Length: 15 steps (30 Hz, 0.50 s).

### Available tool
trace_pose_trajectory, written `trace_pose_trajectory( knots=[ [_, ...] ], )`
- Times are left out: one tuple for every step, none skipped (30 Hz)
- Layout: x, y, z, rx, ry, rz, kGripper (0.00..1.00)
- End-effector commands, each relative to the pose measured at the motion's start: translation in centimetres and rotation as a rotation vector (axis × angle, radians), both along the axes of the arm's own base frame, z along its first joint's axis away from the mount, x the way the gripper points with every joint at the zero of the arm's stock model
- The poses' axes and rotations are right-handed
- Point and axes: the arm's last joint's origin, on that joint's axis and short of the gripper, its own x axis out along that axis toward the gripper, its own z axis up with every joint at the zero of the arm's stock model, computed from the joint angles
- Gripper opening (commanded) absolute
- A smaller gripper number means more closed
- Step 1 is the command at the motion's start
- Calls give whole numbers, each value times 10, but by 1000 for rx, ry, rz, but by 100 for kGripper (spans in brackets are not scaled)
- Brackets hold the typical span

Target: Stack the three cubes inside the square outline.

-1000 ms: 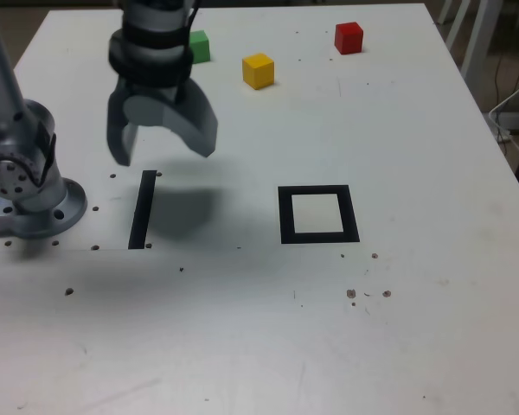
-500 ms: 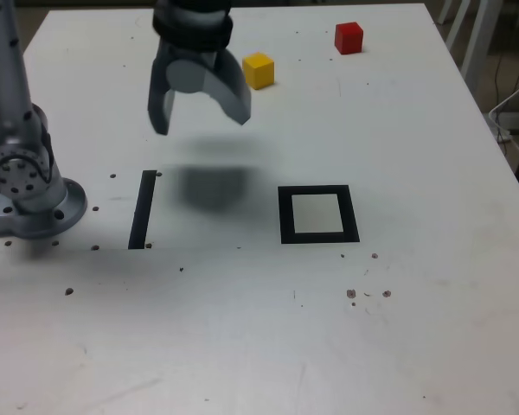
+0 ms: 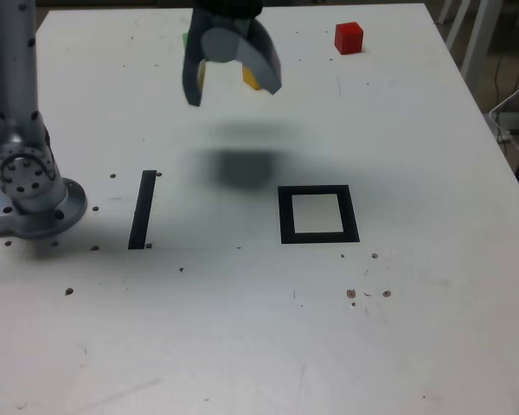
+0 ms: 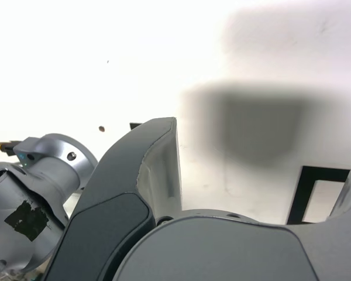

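Exterior view: gripper [image 3: 232,82] hangs above the table [image 3: 415,328] w/ jaws spread wide, nothing between them. It sits beyond the square outline [image 3: 318,214], toward the far edge & off to this view's left. Yellow cube [image 3: 251,78] only peeks out behind the jaws; a sliver of green cube [image 3: 186,39] shows just left of the gripper. Red cube [image 3: 349,37] is clear, far side of the outline, a bit right. Outline empty, so no cube placed yet. Step looks like the approach to the 1st pick, prob. yellow. Next move calls for centring the jaws over that cube, then dropping straight down. Outline lies flat, sides roughly parallel to table edges; no real long axis. Cubes likewise.

Wrist view: one finger [image 4: 146,175] close up, outline [image 4: 298,193] partly visible past it. No cubes seen here.
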Motion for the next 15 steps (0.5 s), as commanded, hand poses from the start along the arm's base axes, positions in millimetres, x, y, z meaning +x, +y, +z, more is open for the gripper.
trace_pose_trajectory(
  knots=[
    [6, 11, 1, -1, 4, 9, 99],
    [9, 15, 2, -1, 3, 12, 99],
    [12, 19, 4, -1, 1, 14, 99],
    [14, 24, 5, -1, 0, 16, 99],
    [30, 47, 12, -2, -14, 17, 99],
    [33, 51, 12, -2, -16, 15, 99],
    [35, 55, 13, -3, -17, 12, 99],
    [38, 58, 13, -2, -20, 9, 99],
    [40, 62, 13, -2, -22, 6, 99],
    [42, 66, 13, -2, -24, 3, 99],
    [44, 70, 13, -1, -26, 0, 99],
    [46, 73, 13, 1, -29, -3, 99],
    [48, 77, 13, 3, -31, -5, 99],
    [50, 80, 13, 5, -33, -6, 99],
    [52, 85, 13, 7, -36, -7, 99]
  ],
)
